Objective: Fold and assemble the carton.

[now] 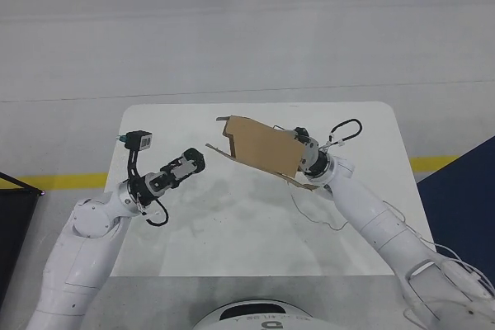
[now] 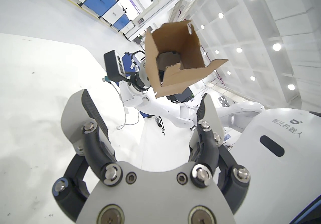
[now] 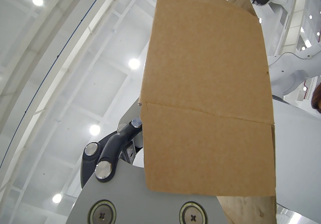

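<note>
Top view has the brown carton (image 1: 264, 147) held up off the white worktop (image 1: 231, 239), just past the worktop's centre toward 12 o'clock. It lies on its side as a squared tube and tilts, with its 9 o'clock end higher in the picture than its 3 o'clock end. The right tool (image 1: 301, 153) meets it at the 3 o'clock end. Its fingertips are hidden by cardboard, yet nothing else touches the carton and it hangs clear of the surface, so this tool is clamped on it. The left tool (image 1: 194, 159) sits at about 9 o'clock from the carton, near it but apart, pointing toward the carton's open end.

Left wrist view shows the left tool's two fingers (image 2: 75, 112) spread wide with nothing between them. Straight beyond them the carton's open mouth faces the camera. Its four walls stand square, and one flap (image 2: 195, 74) is folded outward from the rim while the others splay loosely. Cardboard pieces partly close off the far end of the tube.

Right wrist view looks along one flat carton panel that lies directly over the right tool. A crease runs across the panel, and only one dark finger link shows past its edge.
</note>
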Robot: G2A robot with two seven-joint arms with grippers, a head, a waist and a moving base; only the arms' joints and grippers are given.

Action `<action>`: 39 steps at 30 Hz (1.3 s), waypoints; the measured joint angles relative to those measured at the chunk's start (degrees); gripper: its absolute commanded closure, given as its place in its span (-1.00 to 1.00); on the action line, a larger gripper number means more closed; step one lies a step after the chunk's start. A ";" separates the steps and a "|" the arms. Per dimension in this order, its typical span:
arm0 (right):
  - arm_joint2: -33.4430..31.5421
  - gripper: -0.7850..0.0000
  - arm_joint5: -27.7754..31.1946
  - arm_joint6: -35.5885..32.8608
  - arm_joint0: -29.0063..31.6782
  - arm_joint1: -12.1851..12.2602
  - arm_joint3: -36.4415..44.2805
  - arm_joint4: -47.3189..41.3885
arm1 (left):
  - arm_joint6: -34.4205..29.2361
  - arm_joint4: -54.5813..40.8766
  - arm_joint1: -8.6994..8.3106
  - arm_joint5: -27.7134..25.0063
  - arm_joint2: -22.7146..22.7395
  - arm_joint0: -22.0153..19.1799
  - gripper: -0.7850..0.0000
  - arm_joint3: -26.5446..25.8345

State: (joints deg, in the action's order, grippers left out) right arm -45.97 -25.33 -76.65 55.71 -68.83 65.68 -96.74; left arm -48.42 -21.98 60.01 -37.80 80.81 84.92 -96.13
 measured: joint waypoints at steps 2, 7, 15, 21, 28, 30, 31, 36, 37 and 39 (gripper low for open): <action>-0.55 1.00 -0.18 0.37 0.39 -0.06 0.45 0.35 | 0.32 0.19 -0.05 1.22 0.15 0.13 -1.00 -0.84; -1.41 1.00 -0.84 1.03 1.17 -0.30 1.56 1.58 | 4.09 4.60 0.05 4.24 0.16 -0.07 -1.00 -1.97; -1.30 1.00 -2.23 2.34 1.89 -1.08 2.75 3.49 | 9.28 9.64 0.67 10.55 -3.15 -3.11 -1.00 -3.48; -1.55 1.00 -2.67 2.40 1.83 -1.70 2.15 3.87 | 11.28 13.91 0.91 13.03 -4.84 -3.80 -1.00 -4.51; -2.39 1.00 -3.04 1.88 2.21 -2.27 2.01 4.12 | 13.05 18.75 0.98 15.15 -5.61 -3.36 -1.00 -5.76; -2.53 1.00 -3.33 1.89 2.28 -2.41 2.12 4.23 | 13.31 19.38 1.00 15.63 -5.81 -3.29 -1.00 -5.80; -2.57 1.00 -3.54 1.95 2.32 -2.50 2.23 4.35 | 13.34 19.88 1.01 16.05 -5.98 -3.34 -1.00 -5.80; -2.89 1.00 -4.22 2.18 2.51 -2.88 2.41 4.80 | 12.89 21.88 1.14 18.27 -7.29 -4.18 -1.00 -6.19; -2.94 1.00 -4.38 2.18 2.53 -2.94 2.42 4.86 | 12.83 22.14 1.18 18.68 -7.58 -4.38 -1.00 -6.34; -2.98 1.00 -4.62 2.32 2.56 -3.07 2.46 4.98 | 12.73 22.69 1.25 19.54 -8.13 -4.84 -1.00 -6.71</action>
State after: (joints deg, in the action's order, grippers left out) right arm -48.95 -29.95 -74.34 58.27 -71.90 68.14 -91.76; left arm -35.69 0.71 61.26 -18.26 72.68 80.08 -102.84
